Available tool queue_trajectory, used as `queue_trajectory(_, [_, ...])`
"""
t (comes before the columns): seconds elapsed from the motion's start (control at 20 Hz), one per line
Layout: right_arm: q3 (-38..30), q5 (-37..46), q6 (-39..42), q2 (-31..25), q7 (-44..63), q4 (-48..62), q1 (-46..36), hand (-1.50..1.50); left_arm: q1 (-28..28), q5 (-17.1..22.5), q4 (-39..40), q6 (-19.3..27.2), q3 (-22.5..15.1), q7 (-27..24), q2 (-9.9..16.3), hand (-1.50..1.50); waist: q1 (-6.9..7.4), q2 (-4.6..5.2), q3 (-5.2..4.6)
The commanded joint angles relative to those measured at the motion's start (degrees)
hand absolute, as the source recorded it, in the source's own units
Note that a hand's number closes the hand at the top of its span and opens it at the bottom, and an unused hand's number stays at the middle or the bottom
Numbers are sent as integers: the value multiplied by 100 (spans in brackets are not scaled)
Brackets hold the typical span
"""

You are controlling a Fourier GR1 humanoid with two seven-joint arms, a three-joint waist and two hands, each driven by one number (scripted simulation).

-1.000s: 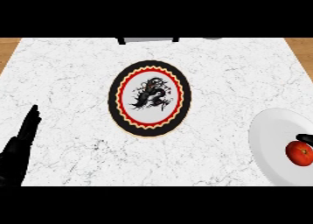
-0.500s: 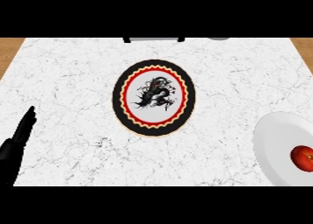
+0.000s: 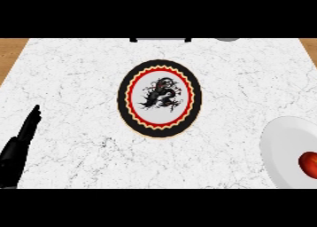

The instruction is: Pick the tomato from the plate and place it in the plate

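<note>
A red tomato (image 3: 313,164) lies on a plain white plate (image 3: 285,146) at the right edge of the head view, partly cut off. In the middle of the marble counter sits a second plate (image 3: 160,98) with a black rim, a red and yellow zigzag band and a black dragon at its centre; nothing lies on it. My left hand (image 3: 14,154) rests at the lower left, fingers straight and pointing up the counter, far from both plates. My right hand does not show.
The white marble counter (image 3: 76,80) has wooden surface showing at its far left and right corners. A dark object (image 3: 160,39) and a grey round thing (image 3: 227,39) sit at the far edge.
The black shape of my right hand that was by the tomato one second ago has left the view. The view has shifted, so the plates and my left hand sit slightly further right.
</note>
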Motion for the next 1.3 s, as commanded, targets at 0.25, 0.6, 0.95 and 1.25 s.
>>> queue_trajectory(0.25, [589, 1209, 334, -537, 574, 545, -566, -150, 29, 230, -17, -549, 443, -96, 277, 0, 107, 4, 5])
queue_trajectory(0.6, [1136, 2017, 851, -647, 711, 1216, -1325, -150, -350, -168, 275, -327, 319, 148, -191, 0, 67, 8, 5])
queue_trajectory(0.95, [1683, 3292, 1026, -635, 275, 1680, -1817, -150, -6, -328, 185, -451, 443, -137, -218, 0, 64, -4, 3])
queue_trajectory(1.25, [1784, 3975, 1215, -277, -282, 2591, -2459, -150, -128, -598, -293, -465, 400, 508, -559, 0, 50, -6, 4])
